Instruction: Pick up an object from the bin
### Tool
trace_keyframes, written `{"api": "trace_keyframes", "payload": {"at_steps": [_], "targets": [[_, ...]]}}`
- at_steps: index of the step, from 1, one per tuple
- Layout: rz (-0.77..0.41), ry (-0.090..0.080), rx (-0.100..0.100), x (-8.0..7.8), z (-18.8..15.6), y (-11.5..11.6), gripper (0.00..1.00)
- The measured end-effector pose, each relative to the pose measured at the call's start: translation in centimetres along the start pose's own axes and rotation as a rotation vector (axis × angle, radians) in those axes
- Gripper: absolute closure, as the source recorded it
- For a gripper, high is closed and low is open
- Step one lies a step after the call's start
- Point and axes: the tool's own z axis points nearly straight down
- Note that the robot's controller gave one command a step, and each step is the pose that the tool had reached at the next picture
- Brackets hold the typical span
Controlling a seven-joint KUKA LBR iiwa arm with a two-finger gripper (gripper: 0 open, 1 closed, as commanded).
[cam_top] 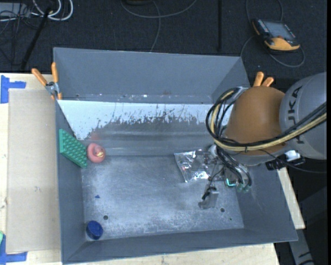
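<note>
The jaws hang low over the right side of the bin [154, 81], just near and right of a crumpled silver wrapper [188, 165]. Whether they are spread or pressed together I cannot tell, and I see nothing pinched between them. A green block [71, 148] and a pink ball [96, 153] lie side by side at the left wall, and a blue cap [94, 229] sits in the near-left corner. Judging by this, nothing is lifted yet: grasp and raise remain.
</note>
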Motion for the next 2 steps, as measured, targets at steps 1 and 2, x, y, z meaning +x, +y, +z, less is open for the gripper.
{"api": "trace_keyframes", "payload": {"at_steps": [1,2], "targets": [[-0.063,-0.009,0.002,-7.3,7.9,-4.4,0.0],[-0.13,-0.013,0.002,-7.8,4.2,-5.3,0.0]]}}
